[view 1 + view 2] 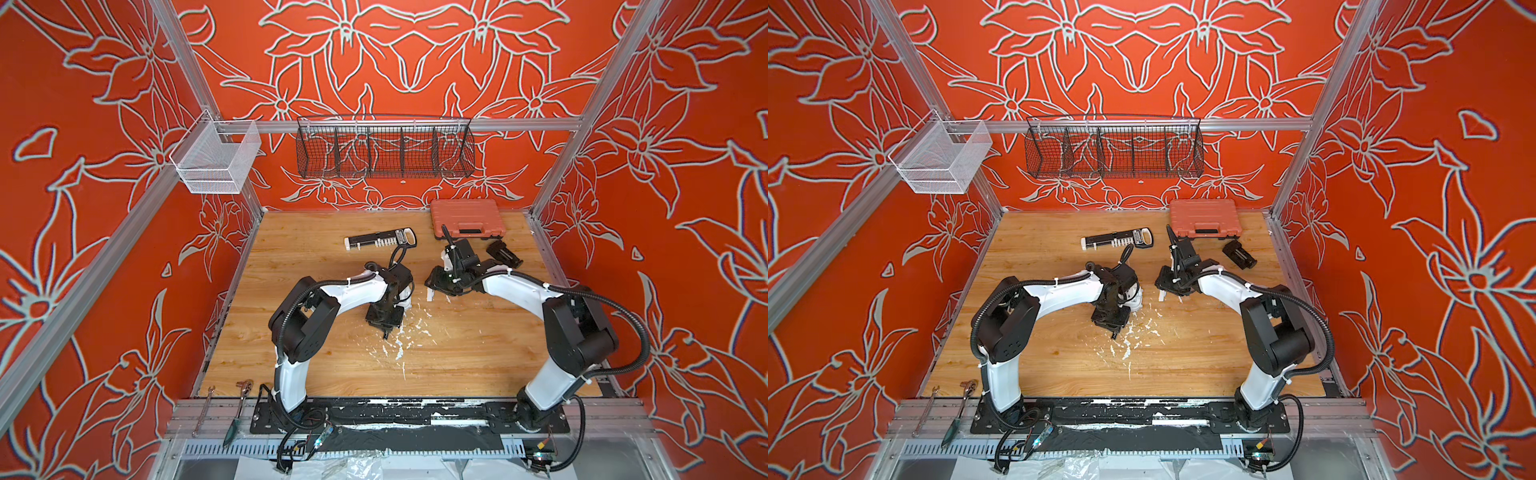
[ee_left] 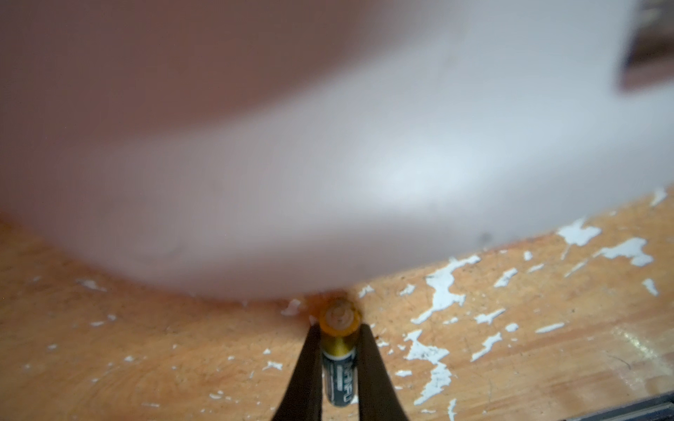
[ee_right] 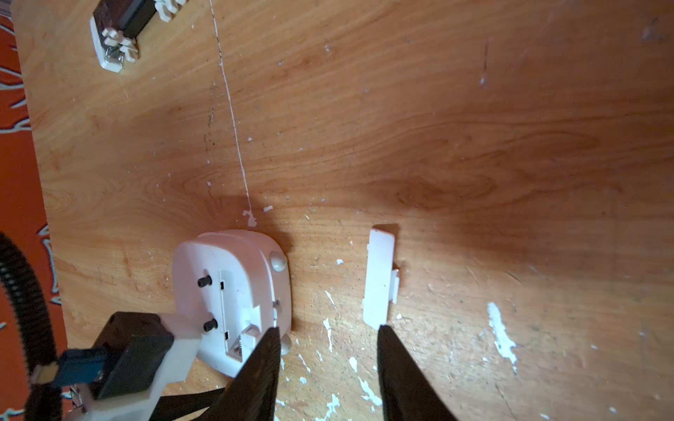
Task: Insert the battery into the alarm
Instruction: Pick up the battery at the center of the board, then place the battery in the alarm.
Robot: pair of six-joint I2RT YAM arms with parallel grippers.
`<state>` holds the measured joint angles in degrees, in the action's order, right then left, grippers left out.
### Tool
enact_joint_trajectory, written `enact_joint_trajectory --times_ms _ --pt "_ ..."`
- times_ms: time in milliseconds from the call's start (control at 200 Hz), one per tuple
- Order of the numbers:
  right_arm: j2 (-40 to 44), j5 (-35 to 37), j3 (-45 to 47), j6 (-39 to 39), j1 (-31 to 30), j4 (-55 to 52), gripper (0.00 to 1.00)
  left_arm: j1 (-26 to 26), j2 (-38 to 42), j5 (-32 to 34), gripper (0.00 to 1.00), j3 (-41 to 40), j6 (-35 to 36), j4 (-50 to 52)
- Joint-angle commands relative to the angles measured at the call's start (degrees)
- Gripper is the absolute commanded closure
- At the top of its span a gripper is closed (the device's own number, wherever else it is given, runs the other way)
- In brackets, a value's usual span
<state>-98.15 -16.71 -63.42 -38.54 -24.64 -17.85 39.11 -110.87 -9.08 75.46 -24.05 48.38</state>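
Observation:
My left gripper (image 2: pixel 339 328) is shut on the battery (image 2: pixel 339 350), a small black cylinder. Its gold end points at the alarm (image 2: pixel 328 182), whose blurred white body fills the left wrist view and sits just ahead of the battery's tip. In the right wrist view the alarm (image 3: pixel 233 262) lies face down on the wood table, back up, with its battery recess (image 3: pixel 237 313) uncovered. My right gripper (image 3: pixel 326 335) is open and holds nothing; one finger is beside the alarm and the other is near the loose cover. In a top view the alarm (image 1: pixel 409 301) peeks out beside the left wrist.
A white battery cover (image 3: pixel 381 277) lies on the table beside the alarm. At the back are an orange tool case (image 1: pixel 465 218), a long black-and-white tool (image 1: pixel 380 240) and a small black part (image 1: pixel 503 253). White flecks (image 1: pixel 399 340) scar the wood. Wrenches (image 1: pixel 243 399) lie at the front left.

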Motion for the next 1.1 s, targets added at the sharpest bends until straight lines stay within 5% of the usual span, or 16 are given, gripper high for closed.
enact_joint_trajectory --times_ms 0,555,801,1096 --pt "-1.9 0.6 -2.7 1.4 -0.6 -3.4 0.54 0.5 -0.2 0.1 0.87 0.4 -0.4 1.3" --pt "-7.7 0.3 -8.1 2.3 -2.3 -4.1 0.54 0.5 8.4 -2.5 0.9 2.7 -0.6 -1.5" --pt "-1.2 1.9 -2.6 1.0 -1.8 -2.8 0.54 0.4 9.2 -1.6 0.9 9.5 -1.0 -5.2" --pt "8.2 3.4 4.0 1.0 -1.0 -4.4 0.54 0.2 5.0 7.1 0.9 13.9 -1.2 -10.9"
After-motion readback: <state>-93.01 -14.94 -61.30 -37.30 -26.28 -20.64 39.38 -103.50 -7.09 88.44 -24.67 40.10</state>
